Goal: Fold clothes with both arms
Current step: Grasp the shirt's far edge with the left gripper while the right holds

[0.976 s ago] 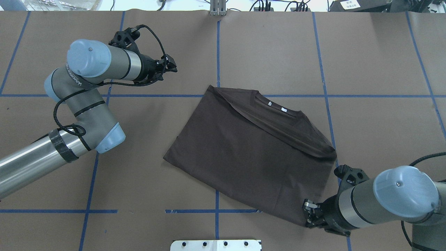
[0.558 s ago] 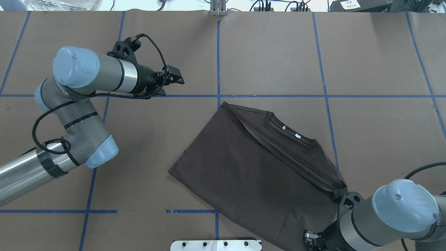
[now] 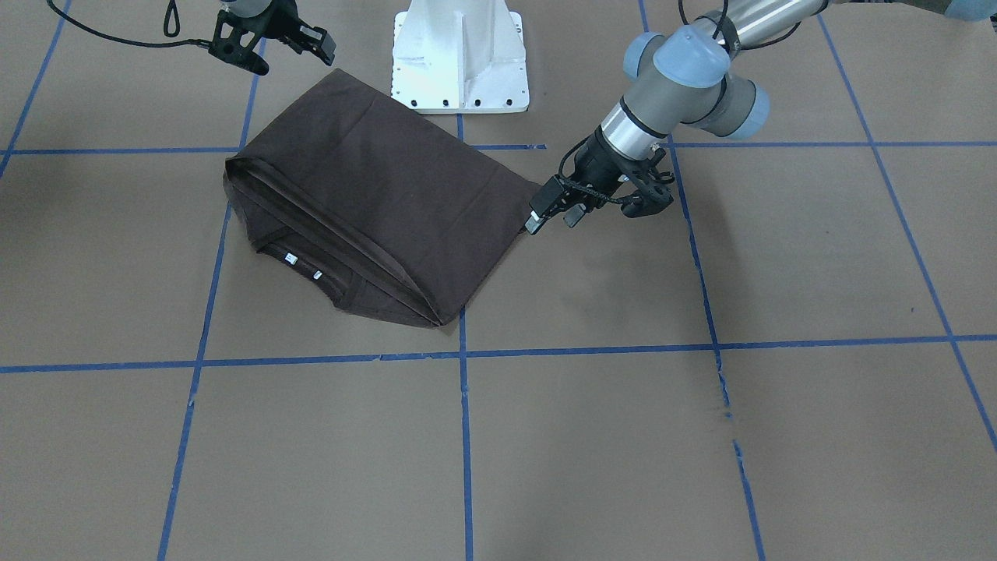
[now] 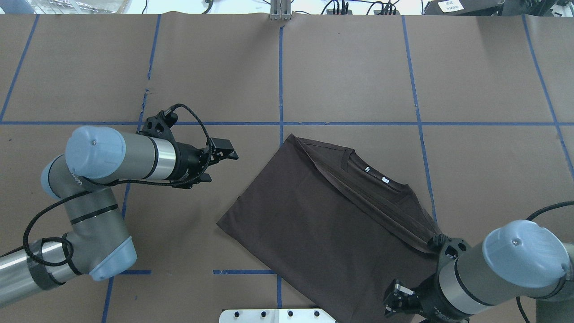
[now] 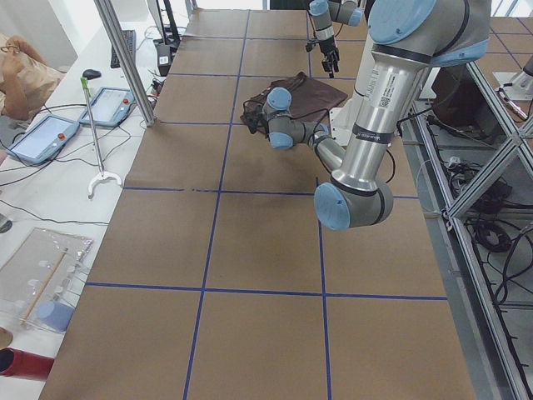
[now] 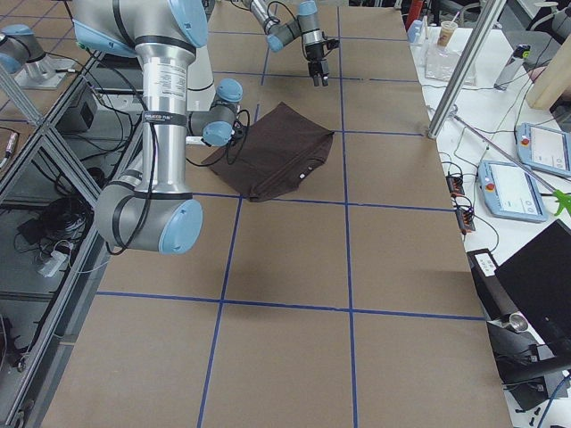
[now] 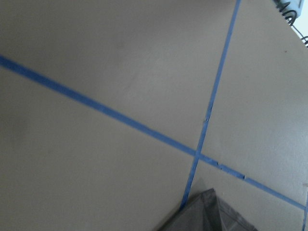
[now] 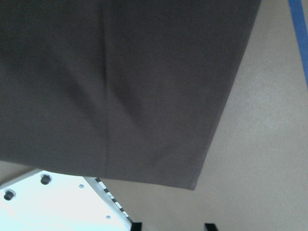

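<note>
Okay, the shirt [image 4: 314, 215] has slid down the overhead frame in the last second. Its far corner was touching the blue tape line [image 4: 358, 123] running across the table [image 4: 471, 67], and now it lies below that line. It hasn't crept any further in the last half second, so the drag looks finished. It sits lower centre-right in that view, folded flat, with the neck tags [image 4: 374, 175] showing along the upper right edge and its near corner reaching the white base [image 3: 459, 54].

Your right gripper [image 3: 296, 61] is at the upper left of the front view, just off that near corner. In its own wrist picture the two fingertips stand apart with only table between them and the corner of cloth lying ahead. So I'd say it has let go, though the tips barely make it into the picture.

Meanwhile your left gripper [image 3: 551, 220] has swept down from the upper left of the overhead frame and is now level with the shirt. In the front view it is just beside the cloth's right-hand corner, fingers spread, holding nothing.

My read is that the shirt is repositioned and both arms are lining up on opposite corners for the next fold. Neither has a grip yet, so watch that each catches every layer.
</note>
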`<state>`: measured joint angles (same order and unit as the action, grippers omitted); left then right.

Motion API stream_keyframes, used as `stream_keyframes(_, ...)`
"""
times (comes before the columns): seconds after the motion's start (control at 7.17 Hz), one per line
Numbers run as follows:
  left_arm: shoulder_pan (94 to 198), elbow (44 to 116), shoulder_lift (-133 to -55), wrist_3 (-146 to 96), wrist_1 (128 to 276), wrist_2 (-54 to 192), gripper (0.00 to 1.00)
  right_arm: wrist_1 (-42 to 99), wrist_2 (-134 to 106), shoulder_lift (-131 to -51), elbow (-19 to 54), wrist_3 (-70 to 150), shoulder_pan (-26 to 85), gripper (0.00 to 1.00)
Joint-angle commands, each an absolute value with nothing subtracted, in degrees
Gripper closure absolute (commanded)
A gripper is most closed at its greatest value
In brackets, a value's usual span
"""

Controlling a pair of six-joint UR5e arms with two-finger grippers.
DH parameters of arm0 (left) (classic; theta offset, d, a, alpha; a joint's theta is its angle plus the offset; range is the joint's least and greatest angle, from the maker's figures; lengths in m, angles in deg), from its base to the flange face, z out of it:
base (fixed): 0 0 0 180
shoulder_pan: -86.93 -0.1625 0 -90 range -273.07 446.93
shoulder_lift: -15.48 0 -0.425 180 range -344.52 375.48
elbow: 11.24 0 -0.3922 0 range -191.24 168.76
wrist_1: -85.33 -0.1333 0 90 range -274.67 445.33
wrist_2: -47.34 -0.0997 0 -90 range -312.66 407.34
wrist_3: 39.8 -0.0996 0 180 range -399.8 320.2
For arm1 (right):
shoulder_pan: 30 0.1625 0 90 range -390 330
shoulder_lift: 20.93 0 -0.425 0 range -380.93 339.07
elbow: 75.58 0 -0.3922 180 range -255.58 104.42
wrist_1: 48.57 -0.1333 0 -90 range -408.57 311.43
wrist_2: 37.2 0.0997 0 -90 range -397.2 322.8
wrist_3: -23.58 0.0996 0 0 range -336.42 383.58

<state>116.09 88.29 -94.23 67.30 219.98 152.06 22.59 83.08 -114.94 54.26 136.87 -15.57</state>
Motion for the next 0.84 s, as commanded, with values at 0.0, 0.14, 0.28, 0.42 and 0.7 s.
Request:
stream_keyframes(0.0,108.1,89.5,-90.6,67.4,219.2,145.0,0.08,22.7,82.9,-114.2,53.8,136.9,-10.9,0.0)
stream_keyframes(0.14,106.5,89.6,-91.0,67.5,217.3,144.0,0.15,22.7,82.9,-114.1,53.5,136.9,-9.9,0.0)
stream_keyframes(0.28,106.1,89.6,-91.0,67.5,216.9,143.8,0.24,22.8,82.9,-114.1,53.3,136.9,-9.6,0.0)
stream_keyframes(0.42,106.0,89.6,-91.0,67.5,216.9,143.8,0.36,22.7,82.9,-114.0,52.8,136.9,-9.6,0.0)
stream_keyframes(0.7,106.0,89.8,-91.0,67.4,216.9,143.8,1.0,22.7,82.6,-113.9,52.7,136.9,-9.6,0.0)
